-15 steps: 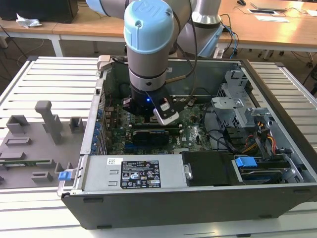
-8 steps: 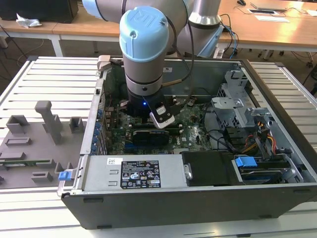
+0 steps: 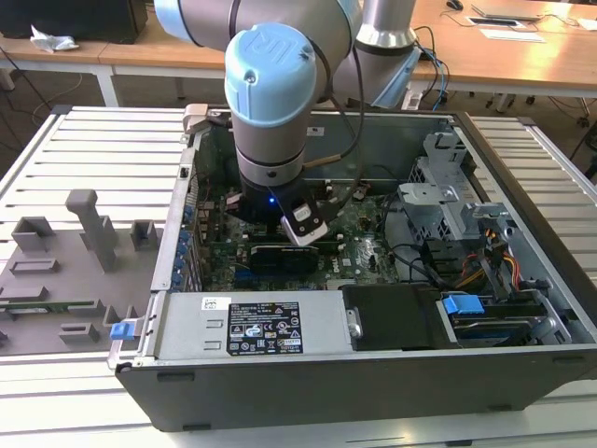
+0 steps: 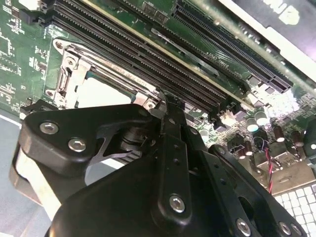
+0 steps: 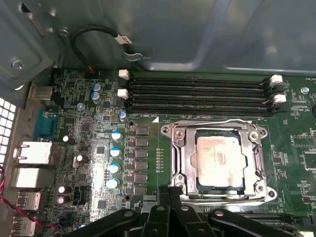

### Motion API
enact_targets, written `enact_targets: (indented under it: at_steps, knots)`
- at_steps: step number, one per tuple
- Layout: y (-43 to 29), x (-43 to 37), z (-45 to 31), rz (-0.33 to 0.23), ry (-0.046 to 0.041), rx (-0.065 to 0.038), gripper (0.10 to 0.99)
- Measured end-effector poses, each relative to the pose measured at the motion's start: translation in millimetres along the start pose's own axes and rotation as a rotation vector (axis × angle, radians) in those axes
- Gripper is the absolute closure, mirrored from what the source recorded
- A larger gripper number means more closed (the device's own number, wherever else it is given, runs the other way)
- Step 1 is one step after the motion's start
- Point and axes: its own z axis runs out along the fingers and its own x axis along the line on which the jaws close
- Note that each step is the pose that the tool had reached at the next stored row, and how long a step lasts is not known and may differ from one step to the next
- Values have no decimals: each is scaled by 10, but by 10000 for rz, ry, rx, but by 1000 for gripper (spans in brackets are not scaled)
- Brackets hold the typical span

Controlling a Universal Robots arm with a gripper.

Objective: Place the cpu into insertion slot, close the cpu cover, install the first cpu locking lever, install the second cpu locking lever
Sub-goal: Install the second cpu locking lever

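The arm (image 3: 266, 84) reaches down into the open case (image 3: 373, 373). On the board (image 5: 98, 148), the cover (image 5: 180, 158) is shut over the slot (image 5: 190, 180), with the cpu (image 5: 218, 160) already inside. The gripper (image 5: 170, 190) sits at the socket's edge, fingers pinched together, holding nothing I can see. I cannot tell if the levers are locked.
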Motion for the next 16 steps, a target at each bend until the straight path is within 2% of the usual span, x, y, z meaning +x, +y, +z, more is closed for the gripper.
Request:
enact_targets:
  at_steps: [5,10,14,15,16]
  knots:
    - [-6,0,27,0,-3,-52,980]
    - [-9,0,35,1,-1,-52,980]
    - [18,-3,-51,0,-1,-45,980]
    - [32,-5,-95,1,-1,-39,980]
    - [52,-7,-161,7,-2,29,980]
